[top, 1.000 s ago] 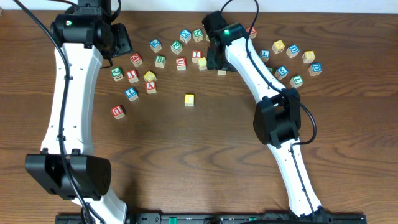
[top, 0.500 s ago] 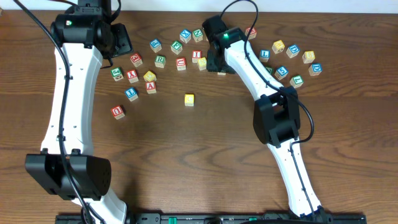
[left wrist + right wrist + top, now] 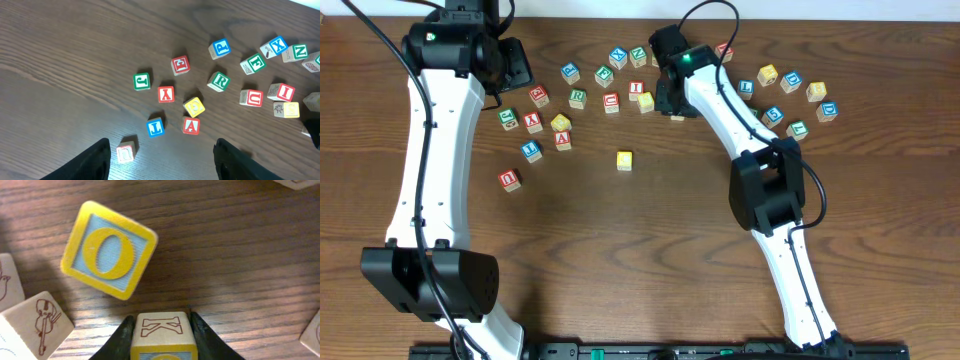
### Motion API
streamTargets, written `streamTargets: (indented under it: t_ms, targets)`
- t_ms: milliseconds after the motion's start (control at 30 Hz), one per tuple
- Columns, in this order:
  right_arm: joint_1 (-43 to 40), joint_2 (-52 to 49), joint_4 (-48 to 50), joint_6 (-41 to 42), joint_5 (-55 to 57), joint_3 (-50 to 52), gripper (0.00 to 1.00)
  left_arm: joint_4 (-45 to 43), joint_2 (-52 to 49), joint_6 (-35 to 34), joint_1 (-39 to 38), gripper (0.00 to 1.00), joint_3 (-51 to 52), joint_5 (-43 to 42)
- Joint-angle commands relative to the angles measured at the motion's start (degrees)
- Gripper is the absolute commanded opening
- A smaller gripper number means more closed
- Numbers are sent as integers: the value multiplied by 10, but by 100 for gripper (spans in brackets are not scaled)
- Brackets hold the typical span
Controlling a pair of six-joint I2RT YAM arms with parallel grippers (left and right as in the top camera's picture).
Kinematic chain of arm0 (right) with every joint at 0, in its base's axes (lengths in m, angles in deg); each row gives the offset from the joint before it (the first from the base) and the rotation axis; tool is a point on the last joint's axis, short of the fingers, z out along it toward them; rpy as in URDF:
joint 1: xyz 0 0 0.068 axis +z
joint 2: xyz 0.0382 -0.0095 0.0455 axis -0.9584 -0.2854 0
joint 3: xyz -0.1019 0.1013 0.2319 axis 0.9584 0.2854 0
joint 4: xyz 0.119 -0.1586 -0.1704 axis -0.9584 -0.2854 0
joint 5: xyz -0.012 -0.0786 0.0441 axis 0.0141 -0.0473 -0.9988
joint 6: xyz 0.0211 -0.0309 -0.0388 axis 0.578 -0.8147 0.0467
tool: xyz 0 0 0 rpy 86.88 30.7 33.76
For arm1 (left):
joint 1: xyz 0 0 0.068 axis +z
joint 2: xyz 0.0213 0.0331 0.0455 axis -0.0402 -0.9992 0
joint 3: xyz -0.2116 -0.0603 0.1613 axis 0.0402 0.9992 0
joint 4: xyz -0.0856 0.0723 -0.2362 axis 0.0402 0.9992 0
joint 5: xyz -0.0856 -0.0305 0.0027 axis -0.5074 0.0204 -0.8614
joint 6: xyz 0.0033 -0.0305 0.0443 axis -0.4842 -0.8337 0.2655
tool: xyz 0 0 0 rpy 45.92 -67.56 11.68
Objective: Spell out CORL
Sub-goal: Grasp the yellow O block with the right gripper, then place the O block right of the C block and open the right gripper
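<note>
While alphabet cubes lie scattered over the far half of the wooden table (image 3: 620, 250), the right arm (image 3: 720, 105) reaches in from the near right side and bends down over the middle of that scatter, where the right gripper (image 3: 161, 319) works. The left arm (image 3: 430, 150) stands well off to the left of that gripper. The left gripper (image 3: 162, 145) hangs above the table with its fingers spread wide and nothing between them.

The right gripper's two dark fingers (image 3: 124, 337) lie flat against opposite sides of the yellow-topped K cube (image 3: 161, 330), which sits squarely between them. This cube shows an engraved K on one plain wooden side. Its top is a yellow-bordered blue face, and the letter there is cut off by the picture's edge.

Just beyond the fingertips and a little to the left lies the yellow O cube (image 3: 107, 255), turned askew and clear of both fingers. In the overhead view the green R cube (image 3: 578, 97) sits to the left of the right gripper, past the red I cube (image 3: 636, 90) and the red U cube (image 3: 611, 101). The lone yellow cube (image 3: 624, 159) lies left of the gripper and nearer the robot's base, by itself on bare wood. Farther left again, and also nearer the base, is the blue L cube (image 3: 530, 150).
</note>
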Motion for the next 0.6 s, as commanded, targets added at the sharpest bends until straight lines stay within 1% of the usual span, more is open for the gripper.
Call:
streamTargets:
  t_ms: [0, 300, 467, 567]
  targets:
    - [-3, -12, 0, 1, 11, 1, 19, 3, -3, -5, -1, 65, -4, 5]
    - [-3, 0, -9, -10, 9, -1, 18, 3, -3, -5, -1, 65, -4, 5]
    - [-3, 26, -31, -58, -45, -1, 20, 3, -3, -5, -1, 65, -4, 5]
    - [-2, 40, -58, -80, -83, -1, 20, 3, -3, -5, -1, 65, -4, 5]
